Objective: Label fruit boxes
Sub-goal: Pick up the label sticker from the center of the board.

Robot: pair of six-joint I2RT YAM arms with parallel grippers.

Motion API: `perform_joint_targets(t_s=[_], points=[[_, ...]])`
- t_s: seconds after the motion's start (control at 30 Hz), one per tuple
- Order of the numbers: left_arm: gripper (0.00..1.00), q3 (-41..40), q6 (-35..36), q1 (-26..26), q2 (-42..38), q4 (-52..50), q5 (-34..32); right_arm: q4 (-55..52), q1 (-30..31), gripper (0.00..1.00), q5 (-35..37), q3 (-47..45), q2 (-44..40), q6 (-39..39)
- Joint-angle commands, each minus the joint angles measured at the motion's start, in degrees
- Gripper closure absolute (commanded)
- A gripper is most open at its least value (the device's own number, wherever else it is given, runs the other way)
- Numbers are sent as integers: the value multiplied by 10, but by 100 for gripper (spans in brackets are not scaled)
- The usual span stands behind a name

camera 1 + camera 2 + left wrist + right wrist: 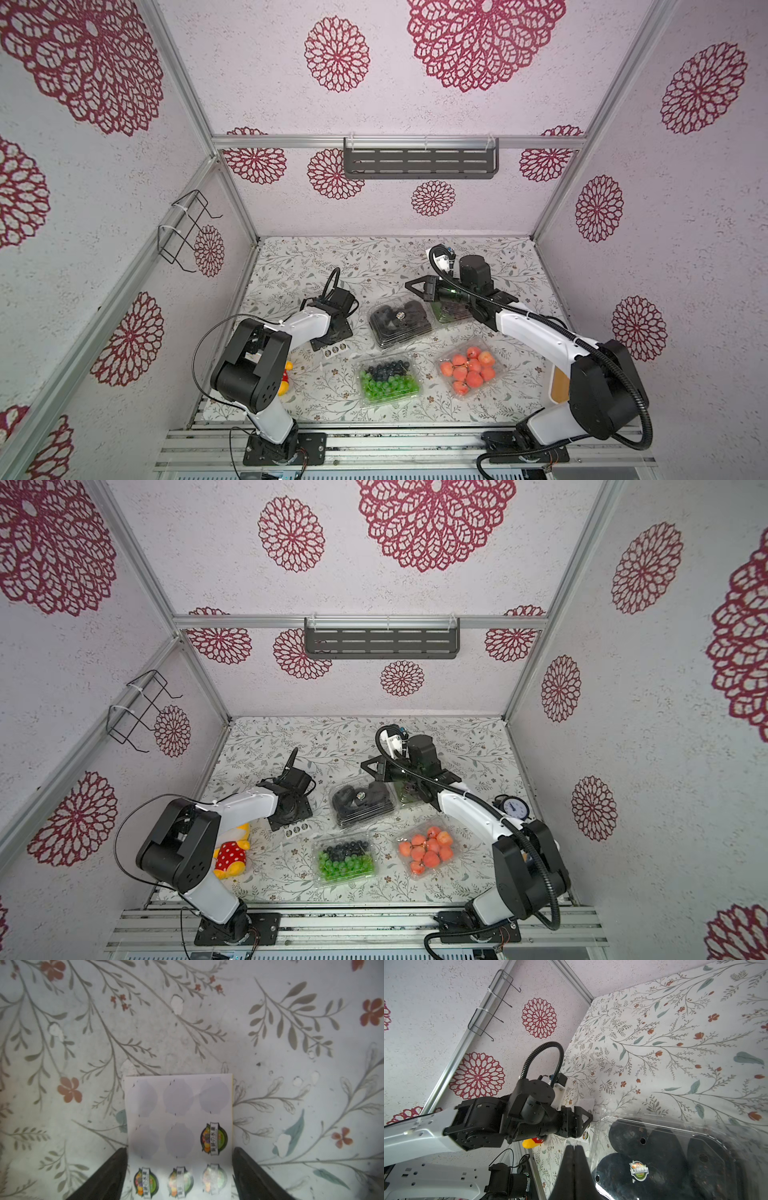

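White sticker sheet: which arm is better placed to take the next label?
Probably left. The left gripper hangs open over the white sheet of round stickers, jaws straddling it. The right gripper is shut, near the already-labelled clear plastic box of black fruit.

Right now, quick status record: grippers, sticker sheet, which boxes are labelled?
left gripper: open, fingers either side of sticker sheet
right gripper: shut, empty, near black-fruit box
labelled: black-fruit box, sticker on lid
no sticker seen: green-and-blue box, orange-red box
dark purple box: mostly hidden under right arm
sheet: four stickers, five blank spots
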Motion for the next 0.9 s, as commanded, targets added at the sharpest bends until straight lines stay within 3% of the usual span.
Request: perform_joint_targets(t_s=[0.0,0.2,0.37,0.63,0.87], points=[[19,12,18,-3,27,-51,-6,23,-7,100,4,1,-31,-10],[2,40,-23,-36,-17,-106,-35,21,-8,100,8,0,-33,-13],[2,-20,-70,-52,-73,-65,-2,13,-9,100,8,4,-32,-17],[2,-16,-58,-58,-42,-58,8,15,-10,100,6,-5,-53,-18],[2,-35,-42,-20,-18,-28,29,18,-10,100,7,-10,-60,-16]])
